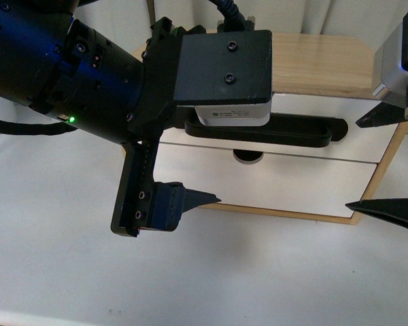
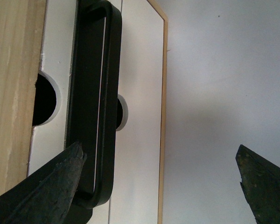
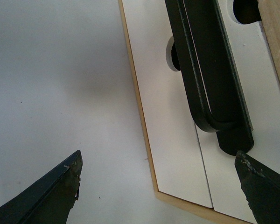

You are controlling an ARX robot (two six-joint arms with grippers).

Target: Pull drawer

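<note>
Two grippers are hanging in front of a small wood cabinet [image 1: 326, 58] on the white table [image 1: 61, 272], both w/ fingers wide apart and clamping nothing. The drawer [image 1: 313, 105], upper of two white fronts, is sitting shut or nearly so, its black bar handle [image 1: 292, 132] running across the front.

The left gripper [image 2: 158, 151] is turned so its fingers [image 2: 56, 186] are stacking one above the other. The upper one is lying just beside the handle's left end, touching or not, can't tell. The lower one is hanging out over bare table. That orientation is prob. meant to bracket the bar top and bottom before closing. The right gripper [image 1: 353, 164] is idling by the handle's right end, not touching the bar.

Room-wise, the table in front of the cabinet is giving free run for a straight pull toward the robot. Tight spots are the gap behind the bar and the lower drawer front [image 1: 299, 183] just below.
</note>
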